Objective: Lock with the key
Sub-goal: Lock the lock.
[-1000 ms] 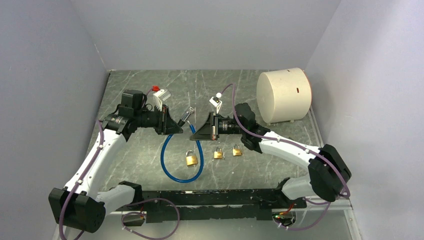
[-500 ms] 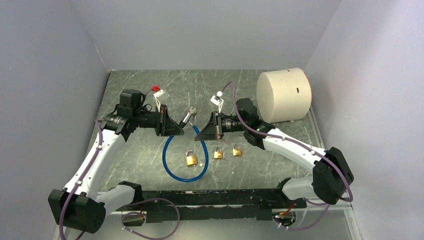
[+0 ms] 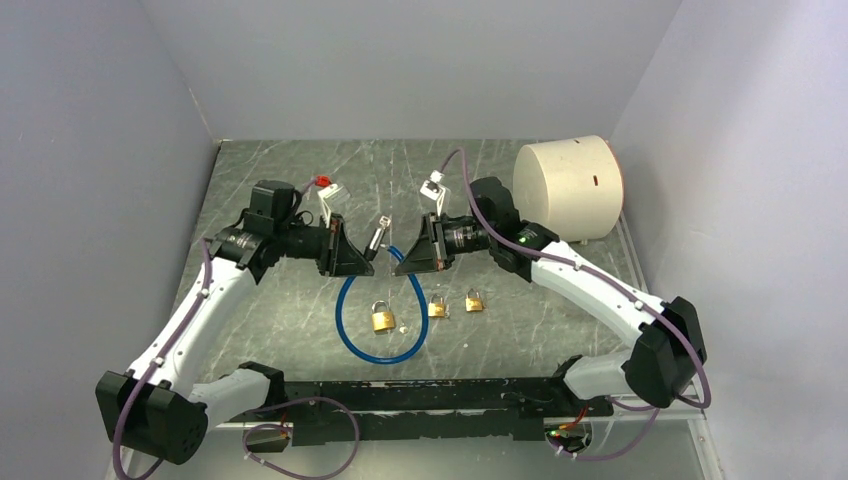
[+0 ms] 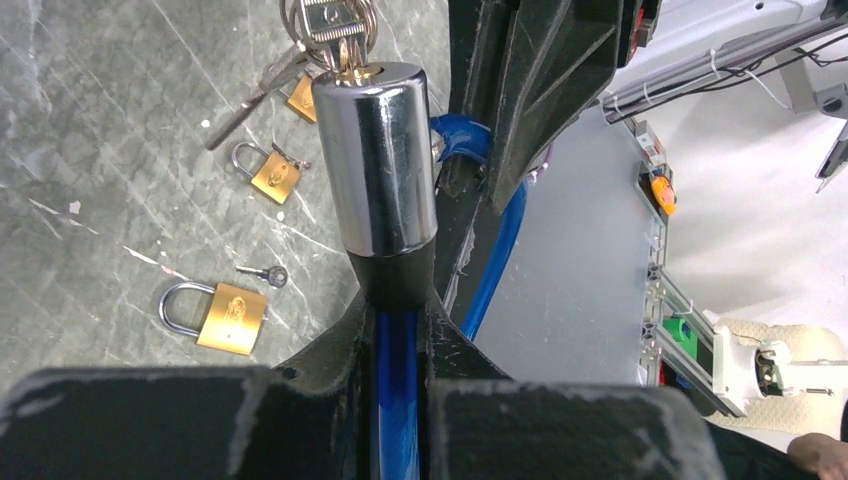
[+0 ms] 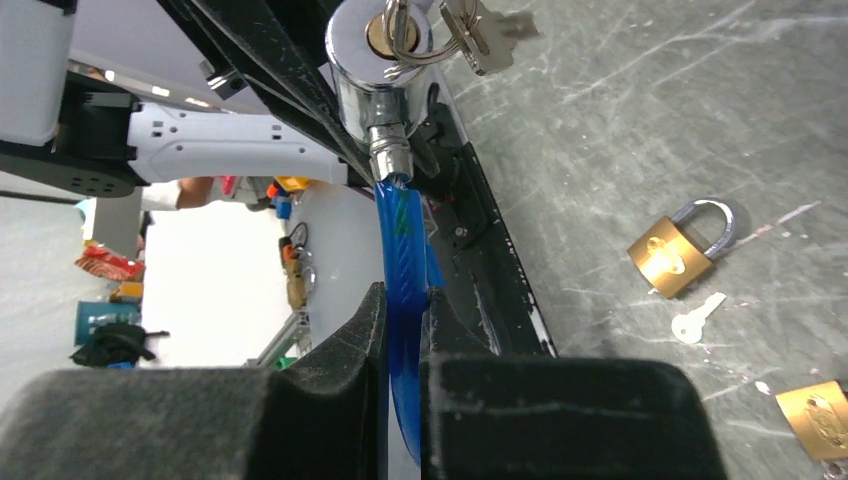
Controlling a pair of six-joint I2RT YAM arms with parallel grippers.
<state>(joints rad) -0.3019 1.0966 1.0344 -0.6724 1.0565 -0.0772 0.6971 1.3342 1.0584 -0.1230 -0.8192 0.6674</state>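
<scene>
Smoothly polished chrome cylinder (image 4: 375, 160) caps glossy blue cable (image 4: 397, 395)

Right claw (image 5: 403, 312) pinching blue cable (image 5: 403, 230); chrome lock cylinder (image 5: 372, 75) ahead, key (image 5: 391, 24) inserted.

The top external camera sits high behind both arm bases and looks down and forward over the whole table (image 3: 400, 165). Each wrist camera rides just behind its own fingers and sights along them at close range. The left gripper (image 4: 400, 300) and right gripper (image 5: 405, 300) face each other. Both wrist views share the chrome lock cylinder (image 4: 378, 160) ahead of the fingertips, the blue cable (image 5: 405, 250) and a brass padlock (image 4: 230, 315) below.
</scene>
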